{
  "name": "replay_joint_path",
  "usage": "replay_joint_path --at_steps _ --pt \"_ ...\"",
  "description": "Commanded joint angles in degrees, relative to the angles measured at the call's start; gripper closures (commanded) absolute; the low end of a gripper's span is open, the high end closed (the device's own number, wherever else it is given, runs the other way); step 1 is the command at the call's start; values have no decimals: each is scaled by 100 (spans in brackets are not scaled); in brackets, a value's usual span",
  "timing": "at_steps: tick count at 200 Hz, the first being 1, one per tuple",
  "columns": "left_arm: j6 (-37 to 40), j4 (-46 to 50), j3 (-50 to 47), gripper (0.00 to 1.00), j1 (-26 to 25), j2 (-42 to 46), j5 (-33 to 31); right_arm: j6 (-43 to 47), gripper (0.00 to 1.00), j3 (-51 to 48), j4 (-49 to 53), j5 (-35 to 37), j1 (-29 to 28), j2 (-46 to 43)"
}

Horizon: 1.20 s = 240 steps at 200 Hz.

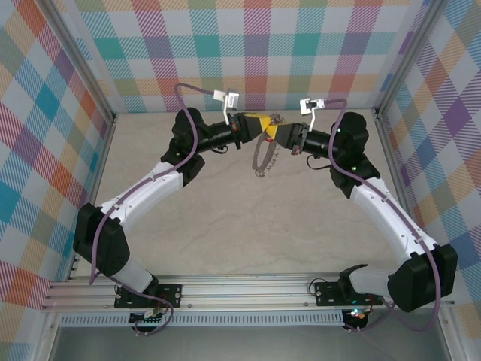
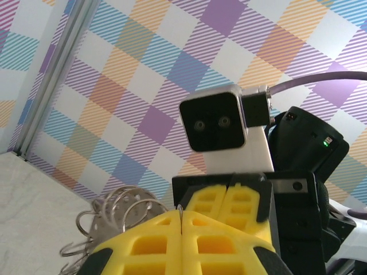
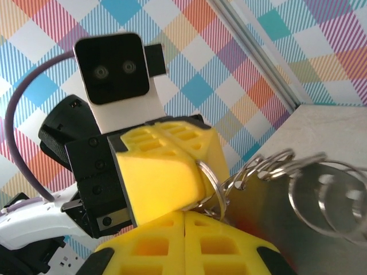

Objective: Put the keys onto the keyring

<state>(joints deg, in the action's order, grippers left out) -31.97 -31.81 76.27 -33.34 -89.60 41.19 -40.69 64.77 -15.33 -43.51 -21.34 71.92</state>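
Observation:
High above the table at the back, my two grippers meet tip to tip. My left gripper (image 1: 261, 126) (image 2: 180, 220) is shut, its yellow pads pinching a thin silver loop of the keyring (image 1: 263, 159), which dangles below as a chain of loops. My right gripper (image 1: 279, 134) (image 3: 184, 220) is shut too, its tips against the left gripper (image 3: 202, 166); nothing shows in its seam. The keyring's grey plate (image 3: 275, 212) and silver loops (image 2: 123, 209) hang beside the pads. A blurred red tint lies on the plate near my right pads. The keys are hidden.
The beige tabletop (image 1: 248, 226) lies well beneath both grippers. Checked walls (image 1: 248, 45) close in the back and both sides. A metal rail (image 1: 240, 289) with the arm bases runs along the near edge.

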Motion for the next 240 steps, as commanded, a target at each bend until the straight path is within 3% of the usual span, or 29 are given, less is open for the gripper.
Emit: replay_joint_path --at_steps 1,60,120,167,240 --pt "-20 -472 81 100 -102 202 65 399 92 46 413 85 -178 -65" --pt "-72 -592 30 100 -102 202 25 664 80 216 1102 317 229 -764" --pt "-155 -703 32 100 -102 180 99 792 78 376 1371 653 489 -1144" --pt "-209 -765 29 100 -102 189 126 498 70 431 983 618 540 -782" --pt "-214 -767 44 100 -100 206 142 -40 69 302 30 108 526 -358"
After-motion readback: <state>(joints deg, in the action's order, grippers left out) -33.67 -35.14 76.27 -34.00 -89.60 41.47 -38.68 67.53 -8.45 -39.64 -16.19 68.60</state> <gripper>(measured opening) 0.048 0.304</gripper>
